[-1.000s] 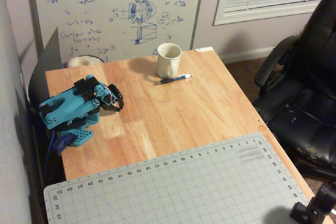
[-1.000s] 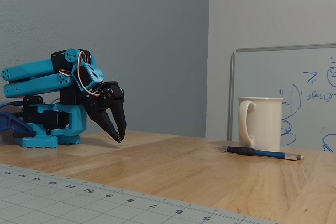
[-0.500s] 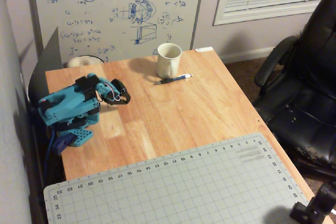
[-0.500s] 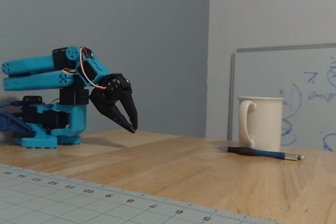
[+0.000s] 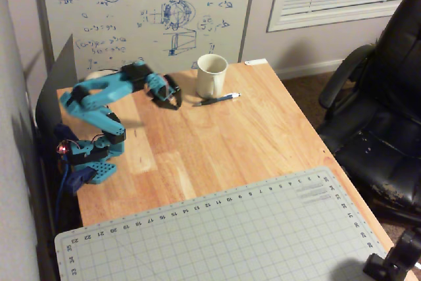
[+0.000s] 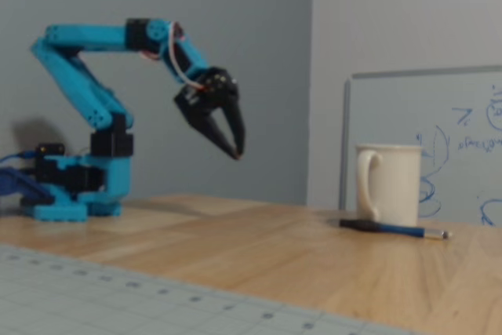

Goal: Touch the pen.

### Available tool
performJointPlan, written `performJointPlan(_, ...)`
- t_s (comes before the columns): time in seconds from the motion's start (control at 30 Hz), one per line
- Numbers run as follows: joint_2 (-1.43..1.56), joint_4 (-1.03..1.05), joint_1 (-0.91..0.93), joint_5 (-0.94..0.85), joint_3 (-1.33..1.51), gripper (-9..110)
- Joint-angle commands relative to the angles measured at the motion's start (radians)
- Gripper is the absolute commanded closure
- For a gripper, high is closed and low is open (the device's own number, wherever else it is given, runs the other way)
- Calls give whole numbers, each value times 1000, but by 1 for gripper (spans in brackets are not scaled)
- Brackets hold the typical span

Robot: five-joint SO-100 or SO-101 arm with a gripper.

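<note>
Fingers (image 6: pixel 236 154) of the blue arm (image 5: pixel 99 97) drawn together, empty, raised above the wooden surface (image 5: pixel 217 143), well apart from the pen (image 6: pixel 392 229), which lies flat just beside the cream mug (image 5: pixel 212 75)

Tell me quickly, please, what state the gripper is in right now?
Gripper: shut or nearly so, fingertips together, holding nothing, raised above the table and short of the pen.
</note>
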Motion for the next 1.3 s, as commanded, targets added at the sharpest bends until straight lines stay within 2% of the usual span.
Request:
performJointPlan(0.0,-155,-21,-11,11,-239,101)
performJointPlan(1.27,-1494,-23,21,8,-1752,101)
